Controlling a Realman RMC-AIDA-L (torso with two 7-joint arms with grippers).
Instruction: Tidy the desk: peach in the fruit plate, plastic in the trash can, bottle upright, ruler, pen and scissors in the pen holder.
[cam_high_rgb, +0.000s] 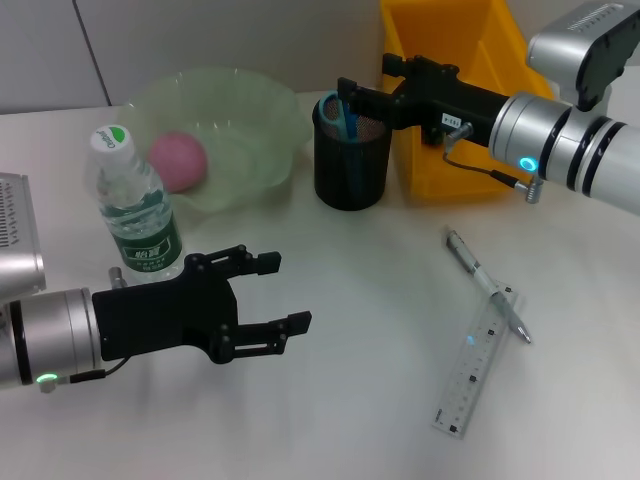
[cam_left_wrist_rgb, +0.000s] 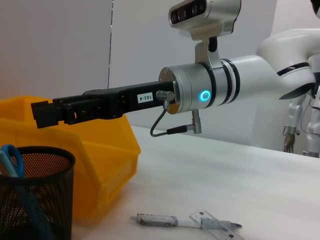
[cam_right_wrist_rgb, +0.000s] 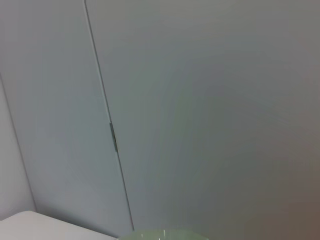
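A pink peach (cam_high_rgb: 178, 160) lies in the pale green fruit plate (cam_high_rgb: 250, 110), whose rim (cam_right_wrist_rgb: 160, 235) also shows in the right wrist view. The water bottle (cam_high_rgb: 130, 200) stands upright beside it. Blue scissors (cam_high_rgb: 338, 116) (cam_left_wrist_rgb: 11, 157) stand in the black mesh pen holder (cam_high_rgb: 352, 165) (cam_left_wrist_rgb: 37, 195). My right gripper (cam_high_rgb: 347, 98) (cam_left_wrist_rgb: 42, 114) hovers just over the holder's rim by the scissor handles. A pen (cam_high_rgb: 488, 285) (cam_left_wrist_rgb: 157, 220) and a clear ruler (cam_high_rgb: 475, 365) (cam_left_wrist_rgb: 215, 225) lie crossed on the table at the right. My left gripper (cam_high_rgb: 285, 293) hangs open and empty in front of the bottle. Plastic is in view.
A yellow bin (cam_high_rgb: 460, 110) (cam_left_wrist_rgb: 100, 155) stands just to the right of the pen holder, under my right arm. My left wrist camera is above the table's left edge. The bare white tabletop (cam_high_rgb: 370, 330) spreads between my left gripper and the pen.
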